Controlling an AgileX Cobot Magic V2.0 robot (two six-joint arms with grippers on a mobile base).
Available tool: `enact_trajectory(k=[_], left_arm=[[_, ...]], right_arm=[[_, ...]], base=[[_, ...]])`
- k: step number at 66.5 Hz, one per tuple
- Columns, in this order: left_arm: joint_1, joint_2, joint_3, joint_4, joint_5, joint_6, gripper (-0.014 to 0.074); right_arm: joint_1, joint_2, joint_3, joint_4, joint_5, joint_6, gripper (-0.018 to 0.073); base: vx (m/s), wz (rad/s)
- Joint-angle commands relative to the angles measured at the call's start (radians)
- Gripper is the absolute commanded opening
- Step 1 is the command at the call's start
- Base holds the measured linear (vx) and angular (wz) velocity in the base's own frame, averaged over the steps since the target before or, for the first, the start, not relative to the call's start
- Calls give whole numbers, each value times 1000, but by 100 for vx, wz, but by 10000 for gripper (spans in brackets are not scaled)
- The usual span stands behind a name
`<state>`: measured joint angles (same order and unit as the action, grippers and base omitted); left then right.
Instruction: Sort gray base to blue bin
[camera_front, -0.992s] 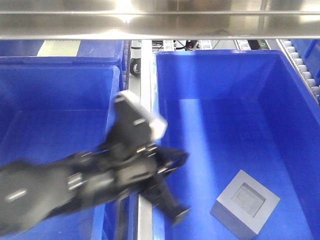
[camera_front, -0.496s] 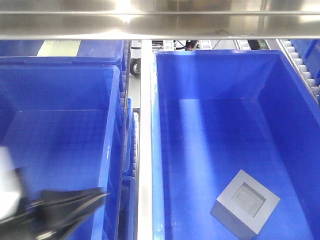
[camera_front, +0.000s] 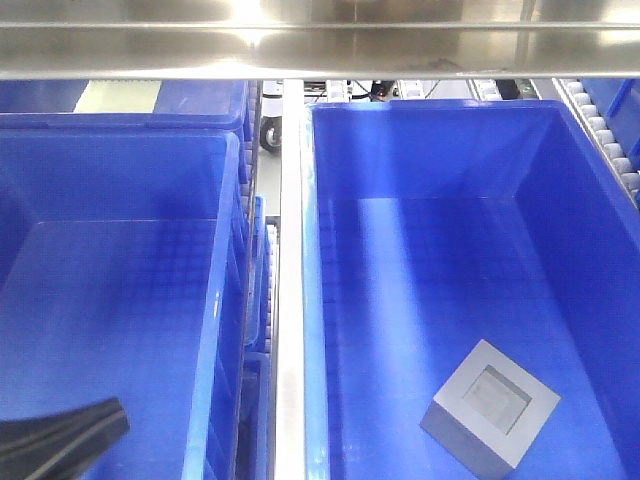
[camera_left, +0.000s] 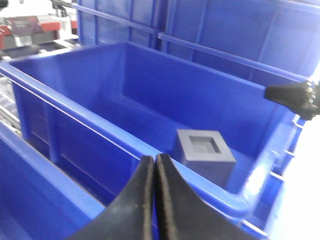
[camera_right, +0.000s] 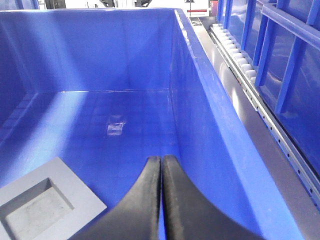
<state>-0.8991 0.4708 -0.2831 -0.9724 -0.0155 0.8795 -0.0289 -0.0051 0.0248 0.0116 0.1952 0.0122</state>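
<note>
The gray base (camera_front: 490, 403) lies recess up on the floor of the right blue bin (camera_front: 440, 108), near its front right corner. It also shows in the left wrist view (camera_left: 205, 150) and the right wrist view (camera_right: 45, 205). My left gripper (camera_left: 154, 158) is shut and empty, outside the bin's near wall (camera_left: 100, 132). Only one of its dark fingers (camera_front: 80, 432) shows in the front view, low over the left bin. My right gripper (camera_right: 161, 160) is shut and empty, out of the front view.
A second blue bin (camera_front: 120, 145) stands to the left, across a metal rail (camera_front: 290, 300). A steel shelf edge (camera_front: 320, 45) runs overhead. Roller tracks (camera_right: 240, 55) and more blue bins lie to the right. A small pale mark (camera_right: 116, 127) is on the bin floor.
My left arm has pulled back from over the middle rail to the lower left, leaving only a fingertip in the front view. The gray base has not moved.
</note>
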Motion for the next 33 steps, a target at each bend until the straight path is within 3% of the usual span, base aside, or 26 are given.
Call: enact_trajectory(k=[1, 33], left_arm=[[-1, 2, -24, -5, -18, -6, -6], [-1, 2, -24, -5, -18, -6, -6]], right_arm=[[-3, 18, 5, -5, -45, -12, -5], [-3, 18, 5, -5, -45, -12, -5]], base=[[0, 0], [0, 0]])
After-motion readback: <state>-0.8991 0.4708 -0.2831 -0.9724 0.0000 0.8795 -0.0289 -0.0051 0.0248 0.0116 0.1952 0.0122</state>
